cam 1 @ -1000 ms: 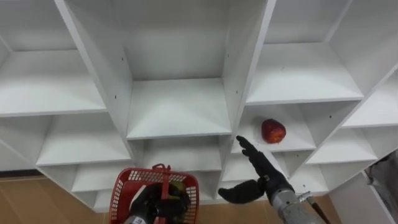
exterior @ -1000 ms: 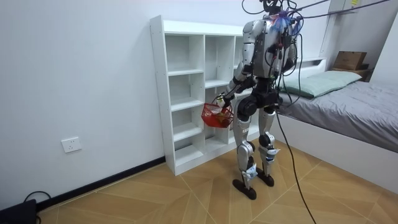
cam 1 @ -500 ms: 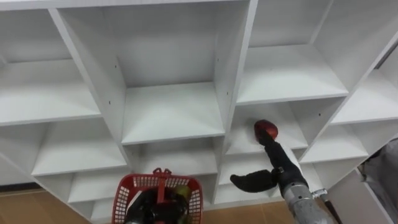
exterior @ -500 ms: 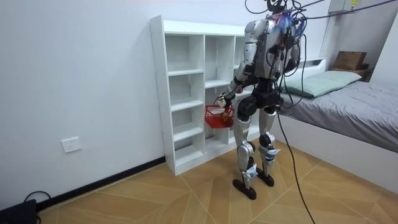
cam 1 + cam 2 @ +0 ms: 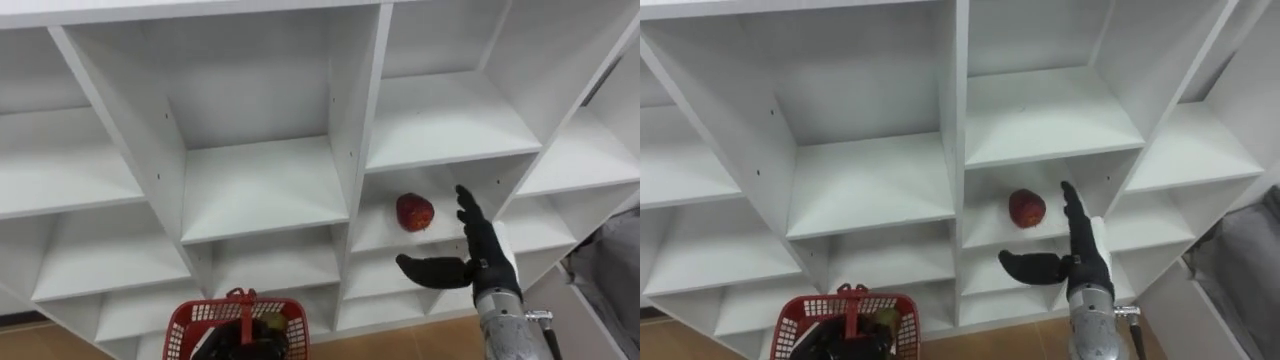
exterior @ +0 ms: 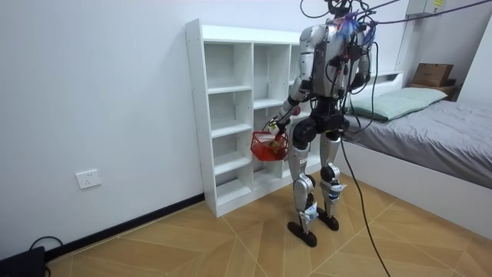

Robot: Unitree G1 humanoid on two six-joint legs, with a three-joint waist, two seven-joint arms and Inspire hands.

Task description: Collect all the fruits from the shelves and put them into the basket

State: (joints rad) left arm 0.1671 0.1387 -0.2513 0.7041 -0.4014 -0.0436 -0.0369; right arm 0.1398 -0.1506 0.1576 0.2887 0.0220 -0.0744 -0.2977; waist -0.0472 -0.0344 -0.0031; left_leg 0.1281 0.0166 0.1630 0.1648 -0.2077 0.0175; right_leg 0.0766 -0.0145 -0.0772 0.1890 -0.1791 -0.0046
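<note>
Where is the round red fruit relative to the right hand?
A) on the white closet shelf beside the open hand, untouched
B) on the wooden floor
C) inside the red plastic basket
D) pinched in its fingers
A: the round red fruit sits on the white closet shelf, and the right hand is just to its right with fingers straight and a visible gap between them.

Bright, even indoor light, no hard glare anywhere. White closet [image 5: 265, 190]: shelf tops brightest, back panels and undersides of boards greyer, lower compartments dimmer. All shadows soft-edged. Eye views: closet uprights fan outward toward the edges. Room view: wall [image 6: 100, 92] and floor [image 6: 231, 238] evenly lit.
</note>
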